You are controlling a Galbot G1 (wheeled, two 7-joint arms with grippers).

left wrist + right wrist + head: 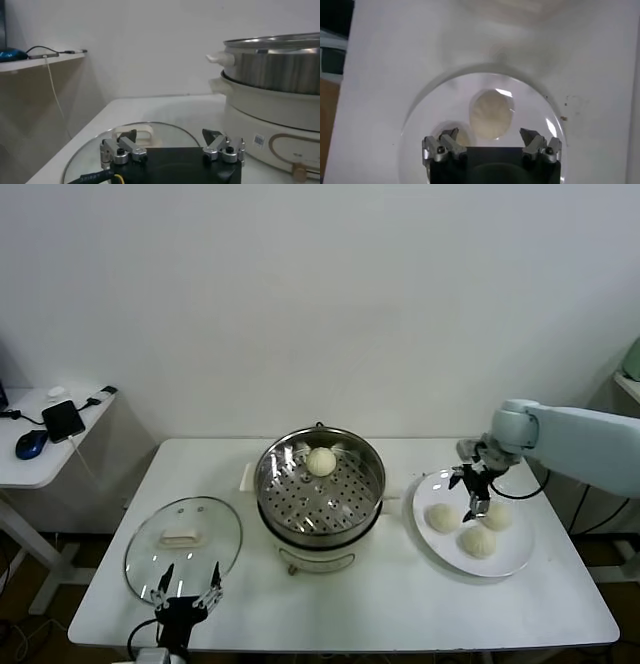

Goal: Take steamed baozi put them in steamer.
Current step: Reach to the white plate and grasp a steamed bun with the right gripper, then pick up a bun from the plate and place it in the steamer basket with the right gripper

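The steamer (pixel 320 496) stands mid-table, a shiny steel pot on a white base, with one steamed baozi (pixel 321 461) on the far side of its perforated tray. Three more baozi (pixel 441 518) (pixel 478 541) (pixel 497 515) lie on a white plate (pixel 512 556) to the right. My right gripper (pixel 472 496) hovers open over that plate. In the right wrist view it (pixel 490 135) points down at one baozi (pixel 491 114), jaws wide and apart from it. A second baozi (pixel 461 137) is half hidden by a finger. My left gripper (pixel 190 574) rests open at the front left.
A round glass lid (pixel 183 542) with a white handle lies left of the steamer, under my left gripper (pixel 171 136), lid (pixel 150 131). The steamer wall (pixel 272 65) rises close beside it. A small side table (pixel 45 446) with a phone and mouse stands at the far left.
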